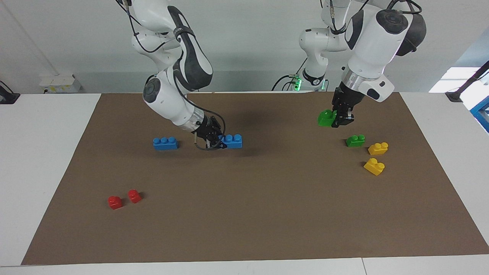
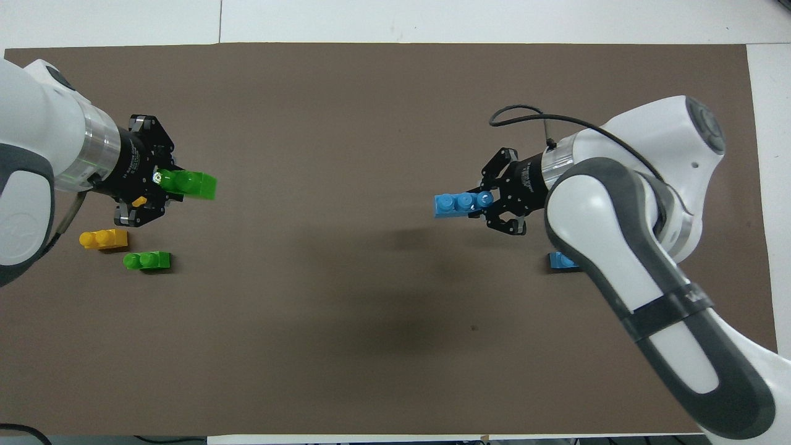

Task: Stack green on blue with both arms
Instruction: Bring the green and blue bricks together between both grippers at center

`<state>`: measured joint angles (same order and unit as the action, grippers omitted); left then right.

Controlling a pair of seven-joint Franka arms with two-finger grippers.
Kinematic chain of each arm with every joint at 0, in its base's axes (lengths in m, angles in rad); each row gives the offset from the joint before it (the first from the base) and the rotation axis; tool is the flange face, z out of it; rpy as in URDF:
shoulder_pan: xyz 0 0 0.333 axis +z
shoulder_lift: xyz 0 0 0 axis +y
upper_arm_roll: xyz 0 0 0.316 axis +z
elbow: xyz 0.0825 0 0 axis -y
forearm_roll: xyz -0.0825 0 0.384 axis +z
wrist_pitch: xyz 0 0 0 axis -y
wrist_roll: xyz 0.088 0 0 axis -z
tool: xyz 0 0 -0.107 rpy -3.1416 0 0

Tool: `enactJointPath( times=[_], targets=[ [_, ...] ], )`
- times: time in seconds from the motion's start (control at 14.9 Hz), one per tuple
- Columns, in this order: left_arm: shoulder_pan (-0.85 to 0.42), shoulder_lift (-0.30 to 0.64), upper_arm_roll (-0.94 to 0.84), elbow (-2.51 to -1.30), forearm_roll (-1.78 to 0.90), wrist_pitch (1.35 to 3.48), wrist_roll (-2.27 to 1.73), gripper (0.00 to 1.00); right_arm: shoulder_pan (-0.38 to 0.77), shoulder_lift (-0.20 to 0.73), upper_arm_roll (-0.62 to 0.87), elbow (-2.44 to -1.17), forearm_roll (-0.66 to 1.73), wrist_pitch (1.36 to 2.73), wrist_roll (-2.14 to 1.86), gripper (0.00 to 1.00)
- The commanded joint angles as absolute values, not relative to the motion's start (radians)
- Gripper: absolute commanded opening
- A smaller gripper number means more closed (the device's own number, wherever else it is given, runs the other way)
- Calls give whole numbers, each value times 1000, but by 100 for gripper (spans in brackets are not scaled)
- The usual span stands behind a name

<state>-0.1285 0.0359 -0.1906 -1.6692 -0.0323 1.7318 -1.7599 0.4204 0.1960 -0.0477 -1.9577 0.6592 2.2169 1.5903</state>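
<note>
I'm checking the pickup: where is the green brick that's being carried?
The green brick is in the left pincer, raised over the mat's left-arm end, above the spare green brick and two yellow bricks.

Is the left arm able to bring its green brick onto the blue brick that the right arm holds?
Probably yes. The left tool holds the green brick in the air, and only bare mat lies between it and the blue brick in the right tool.
</note>
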Motion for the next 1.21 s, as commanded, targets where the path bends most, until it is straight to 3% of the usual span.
enactJointPath(
  times=[0.0,0.33,0.87,1.14],
  targets=[
    [-140,28,-228,-1677,-43,1741,-1847,0,478,199,-52,-2015,690,2327,1629,0],
    [-178,38,-296,-1710,-41,1834,-1952,0,552,265,-51,-2040,730,2437,1618,0],
    [-343,117,-293,-1811,18,2006,-2155,0,591,330,-51,-2040,891,2499,1456,0],
    [-366,149,-291,-1848,40,2052,-2181,0,606,353,-51,-2042,929,2523,1411,0]
  ],
)
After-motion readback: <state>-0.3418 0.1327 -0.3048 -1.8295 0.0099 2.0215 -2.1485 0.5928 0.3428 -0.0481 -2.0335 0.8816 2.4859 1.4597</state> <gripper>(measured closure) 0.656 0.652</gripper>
